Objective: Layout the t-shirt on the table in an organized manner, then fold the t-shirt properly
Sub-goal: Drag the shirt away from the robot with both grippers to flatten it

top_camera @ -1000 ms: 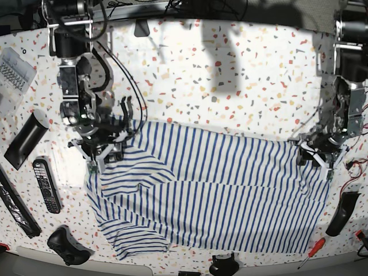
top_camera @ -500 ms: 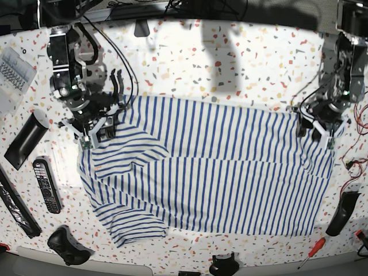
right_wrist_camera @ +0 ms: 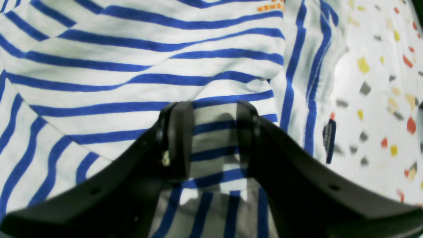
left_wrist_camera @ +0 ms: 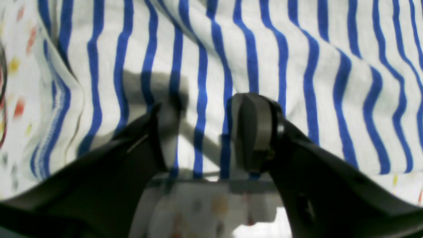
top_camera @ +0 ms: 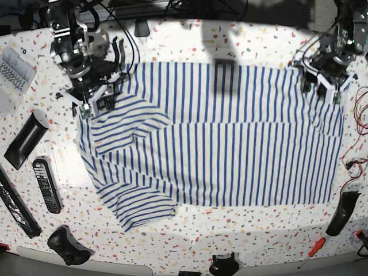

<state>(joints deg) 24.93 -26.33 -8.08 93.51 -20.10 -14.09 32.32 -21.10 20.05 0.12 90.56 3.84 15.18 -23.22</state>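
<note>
The t-shirt (top_camera: 230, 144) lies spread across the table (top_camera: 190, 40), its far edge stretched between both grippers. One sleeve is folded over near the left and another bunches at the lower left. My right gripper (top_camera: 95, 100) holds the shirt's far left corner. In the right wrist view the right gripper (right_wrist_camera: 214, 138) pinches striped cloth (right_wrist_camera: 132, 66), with a small dark tag (right_wrist_camera: 328, 137) beside it. My left gripper (top_camera: 325, 86) holds the far right corner. The left wrist view shows the left gripper (left_wrist_camera: 208, 138) with a fold of t-shirt (left_wrist_camera: 264, 49) between its fingers.
Along the left edge lie a clear plastic box (top_camera: 11, 72), a black oblong case (top_camera: 26, 138), a remote (top_camera: 46, 185) and a game controller (top_camera: 68, 246). At the right sit red wires (top_camera: 359, 115), a black handle (top_camera: 339, 214) and a red screwdriver (top_camera: 310, 250).
Both grippers have moved toward the table's far edge, dragging the shirt's top edge with them. The cloth now lies higher on the table and flatter.
</note>
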